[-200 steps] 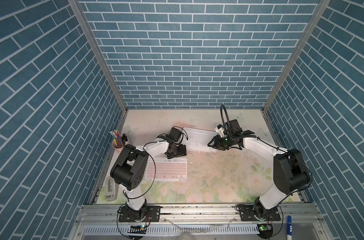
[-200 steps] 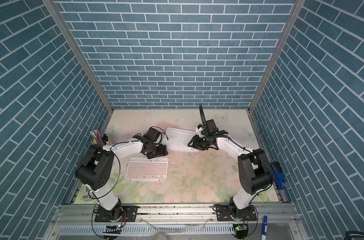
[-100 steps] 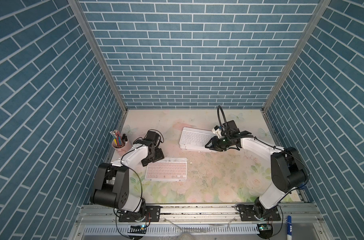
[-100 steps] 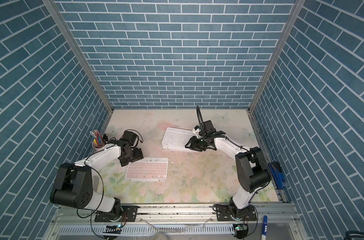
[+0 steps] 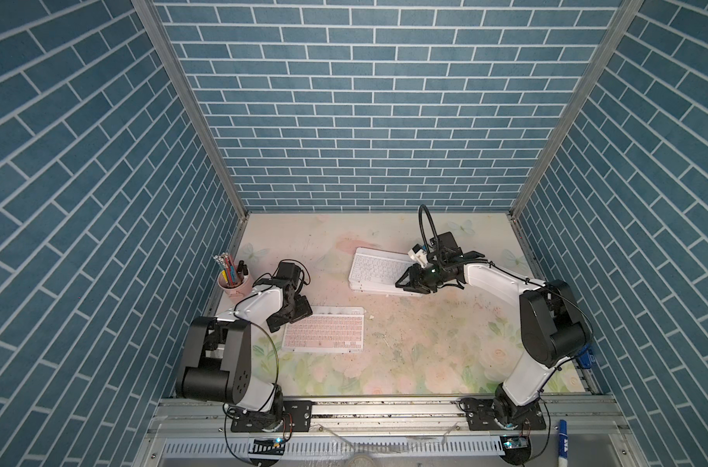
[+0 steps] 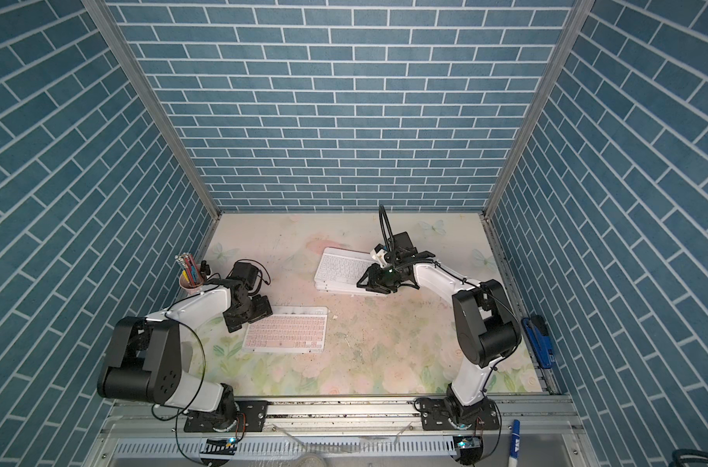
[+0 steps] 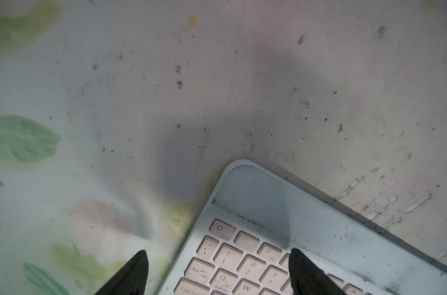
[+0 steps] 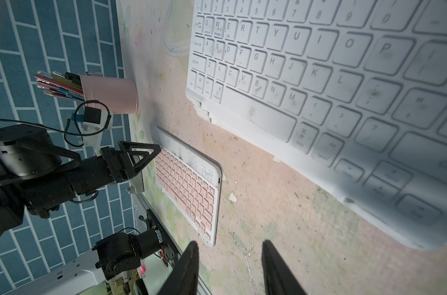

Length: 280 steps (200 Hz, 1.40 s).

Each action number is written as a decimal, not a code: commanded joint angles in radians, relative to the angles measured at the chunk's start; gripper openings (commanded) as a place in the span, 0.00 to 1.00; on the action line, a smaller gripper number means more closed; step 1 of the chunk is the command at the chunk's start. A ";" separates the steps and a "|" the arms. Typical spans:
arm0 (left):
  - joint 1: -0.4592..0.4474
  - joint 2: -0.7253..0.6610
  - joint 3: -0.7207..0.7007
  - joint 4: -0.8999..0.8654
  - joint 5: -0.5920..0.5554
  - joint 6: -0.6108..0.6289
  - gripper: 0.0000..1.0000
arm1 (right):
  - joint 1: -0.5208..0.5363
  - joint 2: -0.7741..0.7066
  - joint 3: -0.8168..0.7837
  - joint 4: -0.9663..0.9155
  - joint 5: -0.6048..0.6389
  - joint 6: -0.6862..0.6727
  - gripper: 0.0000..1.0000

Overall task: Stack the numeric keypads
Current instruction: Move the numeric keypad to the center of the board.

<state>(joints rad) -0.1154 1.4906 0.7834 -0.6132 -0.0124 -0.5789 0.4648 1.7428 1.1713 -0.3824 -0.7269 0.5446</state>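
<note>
left gripper [image 7: 217, 252] jaws apart, straddling a corner of the pink keypad [image 5: 324, 333]. right gripper [image 8: 230, 242] jaws apart over the table [image 5: 425, 343], just beside the white-topped keypad stack [image 5: 378, 273].

table [image 5: 425, 343]: floral; pink keypad [image 5: 325, 333] flat; keypad stack [image 5: 378, 271]; pencil cup [image 5: 239, 289]

On the table [image 5: 425, 343]: stack of keypads [image 5: 378, 269] at back-ctr; lone keypad [image 5: 326, 333] flat nearer the front, to its L. Pencil cup [image 5: 235, 285] at L edge, behind lone keypad.
</note>
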 commanded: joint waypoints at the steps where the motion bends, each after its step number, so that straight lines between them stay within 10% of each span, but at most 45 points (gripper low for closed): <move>1: 0.003 0.004 -0.041 0.028 0.078 0.021 0.87 | 0.005 -0.019 -0.012 -0.003 -0.016 -0.010 0.42; 280: -0.350 0.050 -0.038 0.147 0.165 -0.102 0.90 | 0.201 0.004 -0.179 0.123 0.220 0.095 0.41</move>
<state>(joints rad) -0.4389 1.4918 0.7620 -0.5030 0.0971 -0.6632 0.6353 1.7176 0.9726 -0.2752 -0.5407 0.6064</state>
